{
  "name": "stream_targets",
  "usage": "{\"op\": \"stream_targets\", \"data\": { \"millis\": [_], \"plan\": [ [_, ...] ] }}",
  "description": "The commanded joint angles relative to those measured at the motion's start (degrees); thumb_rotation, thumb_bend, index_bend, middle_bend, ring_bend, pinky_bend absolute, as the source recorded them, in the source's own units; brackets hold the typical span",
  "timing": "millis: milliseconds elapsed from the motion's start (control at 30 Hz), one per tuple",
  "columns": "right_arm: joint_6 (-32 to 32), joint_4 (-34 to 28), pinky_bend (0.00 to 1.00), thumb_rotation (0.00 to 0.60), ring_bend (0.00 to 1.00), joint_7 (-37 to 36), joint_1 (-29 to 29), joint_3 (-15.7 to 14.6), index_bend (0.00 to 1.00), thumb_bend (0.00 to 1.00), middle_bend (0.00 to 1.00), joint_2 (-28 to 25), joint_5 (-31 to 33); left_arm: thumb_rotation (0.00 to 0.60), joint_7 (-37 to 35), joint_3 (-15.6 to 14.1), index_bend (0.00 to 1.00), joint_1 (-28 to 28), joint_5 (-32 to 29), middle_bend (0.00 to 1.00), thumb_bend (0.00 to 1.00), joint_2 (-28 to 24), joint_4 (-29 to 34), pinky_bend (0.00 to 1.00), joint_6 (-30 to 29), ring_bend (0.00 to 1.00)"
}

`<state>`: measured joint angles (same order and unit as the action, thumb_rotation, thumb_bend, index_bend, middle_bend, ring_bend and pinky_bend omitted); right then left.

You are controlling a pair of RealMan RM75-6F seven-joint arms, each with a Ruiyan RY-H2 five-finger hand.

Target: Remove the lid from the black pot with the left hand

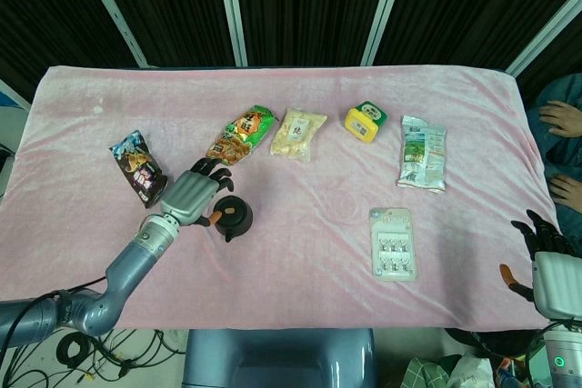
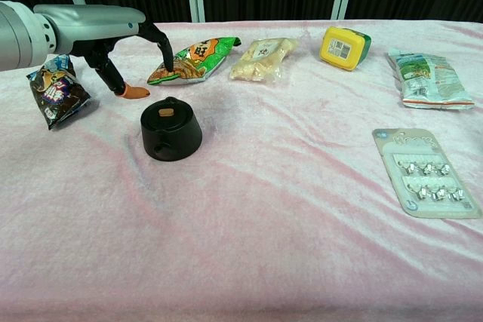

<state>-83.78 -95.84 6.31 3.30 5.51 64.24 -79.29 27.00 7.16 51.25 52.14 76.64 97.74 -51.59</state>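
Observation:
The small black pot (image 1: pixel 232 217) (image 2: pixel 170 132) stands on the pink cloth at the left, its lid on, with a brown knob (image 2: pixel 166 111) on top. My left hand (image 1: pixel 194 194) (image 2: pixel 113 35) hovers just behind and left of the pot with its fingers spread and nothing in it. In the chest view its orange-tipped thumb (image 2: pixel 133 92) hangs a little left of the lid and a dark finger (image 2: pixel 167 55) points down behind it; neither touches the pot. My right hand (image 1: pixel 546 247) rests off the table's right front corner, fingers apart and empty.
Behind the pot lie a dark snack bag (image 2: pixel 55 93), a green-orange bag (image 2: pixel 195 59), a pale bag (image 2: pixel 261 58), a yellow box (image 2: pixel 344 47) and a white-green bag (image 2: pixel 427 78). A blister pack (image 2: pixel 425 172) lies front right. A person's hands (image 1: pixel 564 120) show at the right edge.

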Motion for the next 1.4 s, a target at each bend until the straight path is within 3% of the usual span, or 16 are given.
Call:
{"op": "stream_targets", "data": {
  "millis": [33, 767, 1400],
  "plan": [
    [-0.1, 0.0, 0.22, 0.6, 0.13, 0.1, 0.0, 0.0, 0.22, 0.2, 0.08, 0.0, -0.1, 0.6, 0.4, -0.1, 0.34, 0.3, -0.8, 0.19, 0.32, -0.6, 0.6, 0.06, 0.2, 0.0],
    [-0.2, 0.3, 0.22, 0.6, 0.13, -1.0, -0.2, -0.3, 0.22, 0.2, 0.08, -0.6, -0.8, 0.6, -10.6, 0.3, 0.31, -1.2, 6.3, 0.19, 0.32, -0.9, -0.9, 0.09, 4.1, 0.0],
    [0.4, 0.6, 0.22, 0.6, 0.13, -0.5, 0.1, -0.2, 0.22, 0.2, 0.08, -0.7, -0.5, 0.6, 0.1, -1.4, 0.38, -0.5, 1.8, 0.19, 0.32, 7.1, -6.6, 0.1, -1.1, 0.0]
  ]
}}
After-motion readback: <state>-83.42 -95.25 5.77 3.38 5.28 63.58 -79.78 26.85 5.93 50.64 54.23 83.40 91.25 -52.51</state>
